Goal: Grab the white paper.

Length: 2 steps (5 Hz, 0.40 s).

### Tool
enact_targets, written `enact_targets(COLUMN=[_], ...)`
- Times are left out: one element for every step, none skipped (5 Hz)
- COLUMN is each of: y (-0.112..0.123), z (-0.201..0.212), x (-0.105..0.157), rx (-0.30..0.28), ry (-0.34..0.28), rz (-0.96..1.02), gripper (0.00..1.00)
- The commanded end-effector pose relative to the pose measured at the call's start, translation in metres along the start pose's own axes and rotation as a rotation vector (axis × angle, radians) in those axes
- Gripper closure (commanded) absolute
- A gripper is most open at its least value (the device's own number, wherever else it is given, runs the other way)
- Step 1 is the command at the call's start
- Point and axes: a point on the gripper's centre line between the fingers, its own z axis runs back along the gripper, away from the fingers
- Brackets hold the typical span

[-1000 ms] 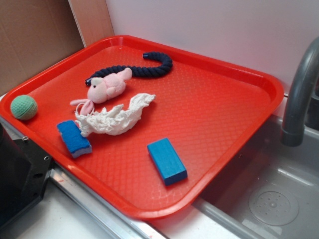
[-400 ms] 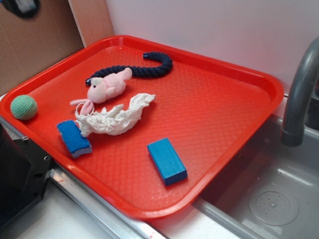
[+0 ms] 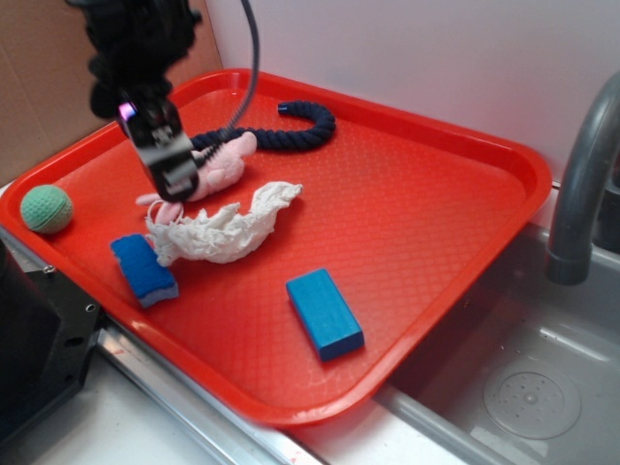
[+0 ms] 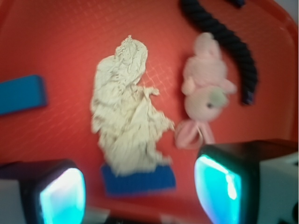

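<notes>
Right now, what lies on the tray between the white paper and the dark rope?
The pink plush toy lies between the white paper and the dark rope. The wrist view shows it best; the exterior view agrees.

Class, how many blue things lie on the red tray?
2: a blue block near the front edge, and a blue sponge at the left, touching the white paper. None seems hidden.

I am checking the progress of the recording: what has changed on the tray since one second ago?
The tool has come down into view from the upper left and now hangs above the pink plush toy, holding nothing. The white paper, blue block, sponge, ball and rope stayed in place.
</notes>
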Motion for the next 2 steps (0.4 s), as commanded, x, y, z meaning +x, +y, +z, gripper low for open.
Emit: enact_targets(y=[-0.006, -0.022], z=[-0.056, -0.063], x=[0.019, 0.013], rx=[-0.059, -0.111], ry=[-0.037, -0.061], rz=[-0.050, -0.069], gripper=[0.00, 0.25])
